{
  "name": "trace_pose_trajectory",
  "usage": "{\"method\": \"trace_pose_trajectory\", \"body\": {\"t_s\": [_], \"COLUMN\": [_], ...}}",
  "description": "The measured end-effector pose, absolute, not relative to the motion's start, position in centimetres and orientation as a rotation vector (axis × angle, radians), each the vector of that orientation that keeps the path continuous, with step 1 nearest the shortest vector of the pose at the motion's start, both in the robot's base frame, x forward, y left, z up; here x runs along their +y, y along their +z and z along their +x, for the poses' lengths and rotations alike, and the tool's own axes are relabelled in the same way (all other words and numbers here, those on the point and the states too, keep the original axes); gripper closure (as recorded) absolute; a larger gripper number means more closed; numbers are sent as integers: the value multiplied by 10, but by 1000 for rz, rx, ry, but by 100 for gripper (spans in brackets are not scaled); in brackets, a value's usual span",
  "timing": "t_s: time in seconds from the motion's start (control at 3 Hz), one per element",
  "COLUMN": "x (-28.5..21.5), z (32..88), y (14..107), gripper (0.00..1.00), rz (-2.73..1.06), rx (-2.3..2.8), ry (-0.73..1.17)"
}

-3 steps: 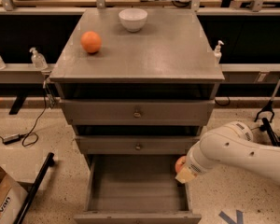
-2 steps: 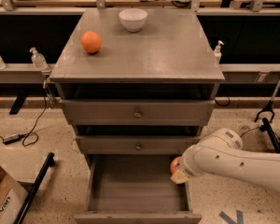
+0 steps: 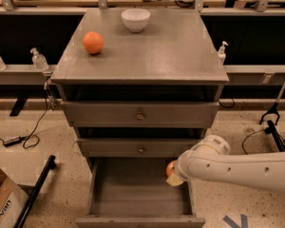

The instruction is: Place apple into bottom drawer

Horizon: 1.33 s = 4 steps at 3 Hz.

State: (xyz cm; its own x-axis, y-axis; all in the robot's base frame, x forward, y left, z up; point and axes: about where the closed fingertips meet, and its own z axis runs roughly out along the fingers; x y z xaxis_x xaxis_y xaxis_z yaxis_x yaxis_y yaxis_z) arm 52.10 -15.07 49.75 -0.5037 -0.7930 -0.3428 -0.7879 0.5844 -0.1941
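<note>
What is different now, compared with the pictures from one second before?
The gripper, shut on the apple, moved left, over the right side of the open bottom drawer. The orange fruit, the white bowl and the drawer stayed in place.

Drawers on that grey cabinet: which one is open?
The bottom drawer, pulled right out; the knobbed top drawer and middle drawer are shut. The gripper holds the apple over its right edge.

hand holding apple at right wall of open bottom drawer, room free leftward inside
</note>
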Motion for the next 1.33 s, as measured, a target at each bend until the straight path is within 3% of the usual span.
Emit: {"method": "trace_pose_trajectory", "body": {"t_s": [0.67,1.33], "x": [-133,-133], "z": [530,529], "y": [437,425], "gripper": [100,100], "rz": [-1284,-1300], "rx": [2489,2529], "ry": [78,50]}}
